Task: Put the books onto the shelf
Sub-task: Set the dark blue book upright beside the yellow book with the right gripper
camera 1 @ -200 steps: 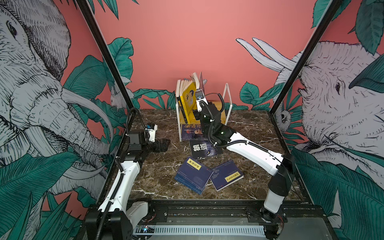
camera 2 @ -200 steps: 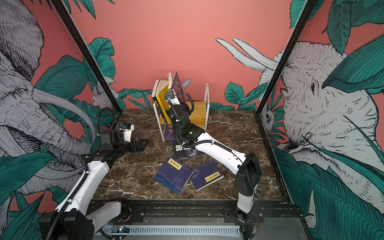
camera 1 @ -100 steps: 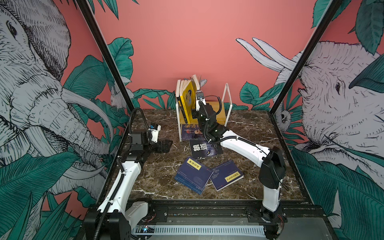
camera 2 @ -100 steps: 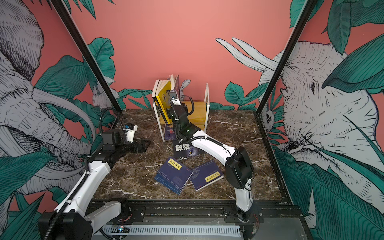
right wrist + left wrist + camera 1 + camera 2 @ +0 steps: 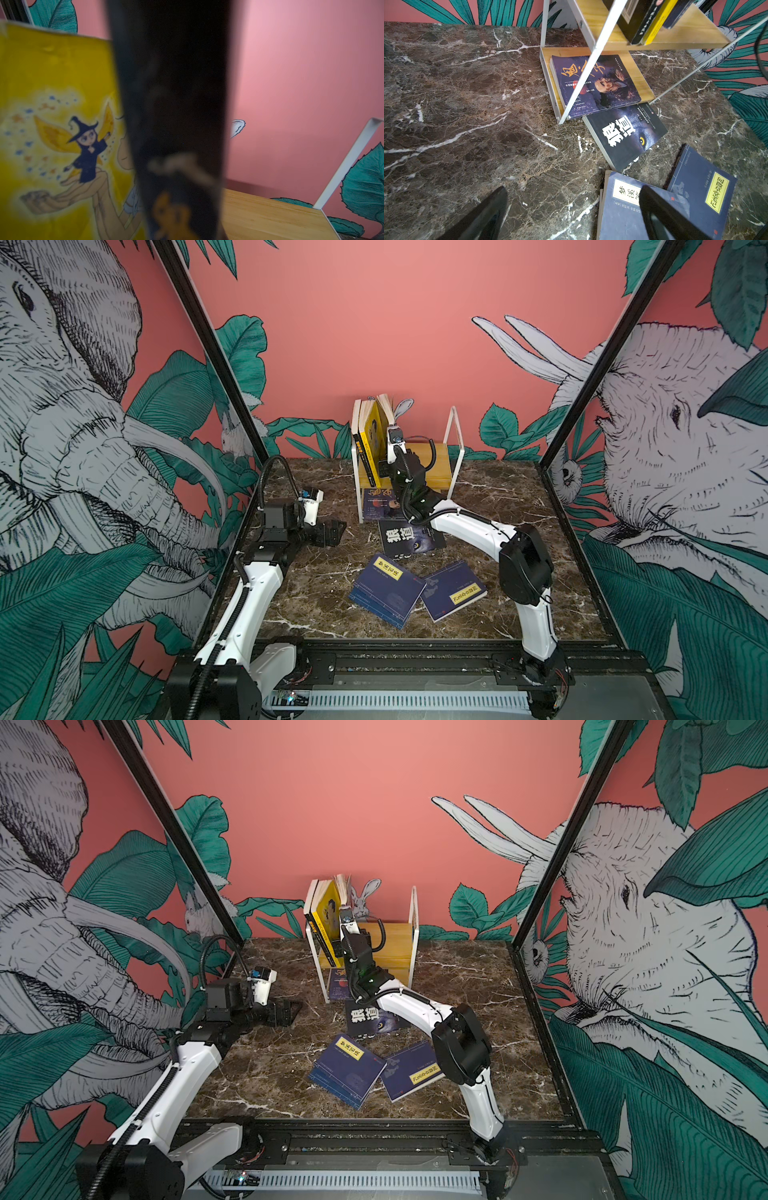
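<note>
The shelf [image 5: 451, 435] [image 5: 413, 919] stands at the back of the marble table. On its upper board a yellow book [image 5: 373, 435] [image 5: 54, 135] leans with other upright books against the left frame. My right gripper [image 5: 385, 462] [image 5: 341, 946] is shut on a dark book [image 5: 172, 104], held upright beside the yellow one. A purple book [image 5: 596, 85] lies on the lower board. On the table lie a black book [image 5: 409, 539] [image 5: 625, 135] and two navy books [image 5: 386, 591] [image 5: 453, 591]. My left gripper [image 5: 332, 531] [image 5: 573, 216] hovers open at the left, empty.
Black frame posts [image 5: 208, 348] and painted side walls close in the table on both sides. The shelf's upper board [image 5: 270, 216] has bare wood to the right of the held book. A black rail [image 5: 415, 659] runs along the table's front edge.
The right arm folded its elbow inward and set the dark book more upright against the yellow one. The left gripper drifted slightly towards the middle, still open.
</note>
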You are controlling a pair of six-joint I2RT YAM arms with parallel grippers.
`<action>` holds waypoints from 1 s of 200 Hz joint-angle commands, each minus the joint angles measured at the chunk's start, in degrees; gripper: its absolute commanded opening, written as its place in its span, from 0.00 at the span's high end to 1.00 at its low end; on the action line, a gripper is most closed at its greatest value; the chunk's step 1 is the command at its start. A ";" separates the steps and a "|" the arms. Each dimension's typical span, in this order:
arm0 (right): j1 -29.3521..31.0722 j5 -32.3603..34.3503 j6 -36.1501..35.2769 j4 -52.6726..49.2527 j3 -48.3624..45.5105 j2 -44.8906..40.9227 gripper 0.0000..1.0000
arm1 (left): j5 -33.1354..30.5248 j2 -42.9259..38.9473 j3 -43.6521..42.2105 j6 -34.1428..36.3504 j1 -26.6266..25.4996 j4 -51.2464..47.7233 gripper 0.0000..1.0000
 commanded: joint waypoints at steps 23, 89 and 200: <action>0.01 -5.65 1.03 10.21 1.46 0.99 1.00 | 0.92 0.11 1.33 1.39 -0.20 -0.31 0.01; 0.20 -10.53 2.22 8.16 -2.53 -3.00 0.64 | 0.16 -0.11 1.71 2.12 -0.21 -1.50 0.01; 2.77 -13.65 -0.21 7.70 -14.37 -13.60 0.52 | 0.27 -0.33 1.33 2.06 -0.19 -0.94 0.01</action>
